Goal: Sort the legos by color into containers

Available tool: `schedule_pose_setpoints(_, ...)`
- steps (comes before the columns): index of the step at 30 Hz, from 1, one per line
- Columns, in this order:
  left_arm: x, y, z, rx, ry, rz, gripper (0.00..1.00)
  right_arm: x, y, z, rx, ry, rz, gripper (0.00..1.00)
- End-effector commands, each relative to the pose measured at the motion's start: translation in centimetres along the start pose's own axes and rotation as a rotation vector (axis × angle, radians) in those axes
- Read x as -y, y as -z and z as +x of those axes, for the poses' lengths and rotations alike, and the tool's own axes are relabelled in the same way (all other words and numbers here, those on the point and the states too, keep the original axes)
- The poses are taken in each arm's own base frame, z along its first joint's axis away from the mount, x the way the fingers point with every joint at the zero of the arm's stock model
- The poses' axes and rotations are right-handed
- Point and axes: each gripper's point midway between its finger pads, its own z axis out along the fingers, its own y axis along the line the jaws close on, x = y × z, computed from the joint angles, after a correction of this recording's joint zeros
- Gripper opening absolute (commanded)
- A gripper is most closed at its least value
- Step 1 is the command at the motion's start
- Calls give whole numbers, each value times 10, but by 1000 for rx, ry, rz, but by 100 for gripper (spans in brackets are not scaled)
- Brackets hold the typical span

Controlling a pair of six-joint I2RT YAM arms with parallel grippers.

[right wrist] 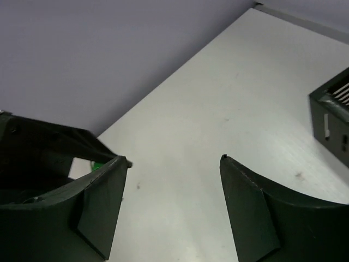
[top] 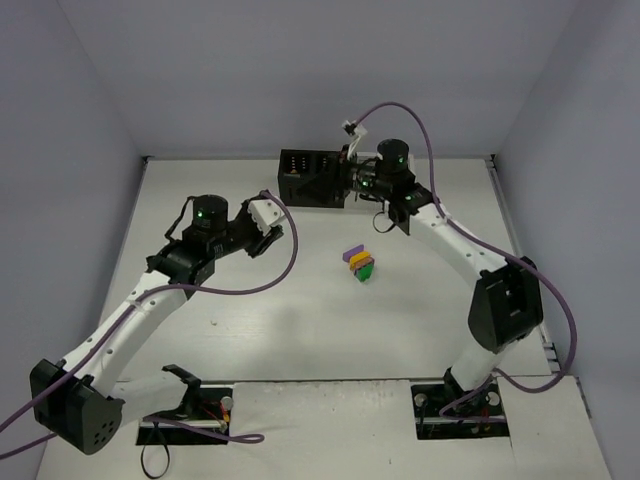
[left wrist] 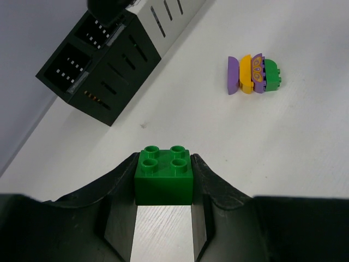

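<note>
Two green bricks [left wrist: 163,174], two purple bricks [left wrist: 233,75], one yellow brick [left wrist: 246,73] and two black bins [left wrist: 117,87].

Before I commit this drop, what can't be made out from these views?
What is in the containers: in the top view they are small and dark inside, and the right gripper covers the white bins.
White bins: left wrist view, cut off by the top edge.
Green brick: top view, hidden inside the left gripper.
Green speck: right wrist view, mostly behind a finger; unidentifiable.
</note>
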Motion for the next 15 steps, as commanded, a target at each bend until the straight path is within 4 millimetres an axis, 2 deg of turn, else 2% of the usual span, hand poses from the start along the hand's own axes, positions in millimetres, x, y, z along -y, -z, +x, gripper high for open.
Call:
schedule_pose_setpoints(1, -1, 12, -36, 138, -90, 5, 12, -53, 14, -4, 27, 16, -122, 66)
schedule_pose_setpoints(5, 8, 13, -38, 152, -122, 35, 12, -80, 12, 17, -1, 1, -139, 68)
schedule_pose_setpoints(9, 19, 10, -38, 150, -147, 72, 12, -92, 9, 33, -12, -14, -131, 68)
schedule_pose_setpoints(15, 25, 7, -36, 141, -162, 81, 12, -92, 9, 49, -19, -59, -134, 67)
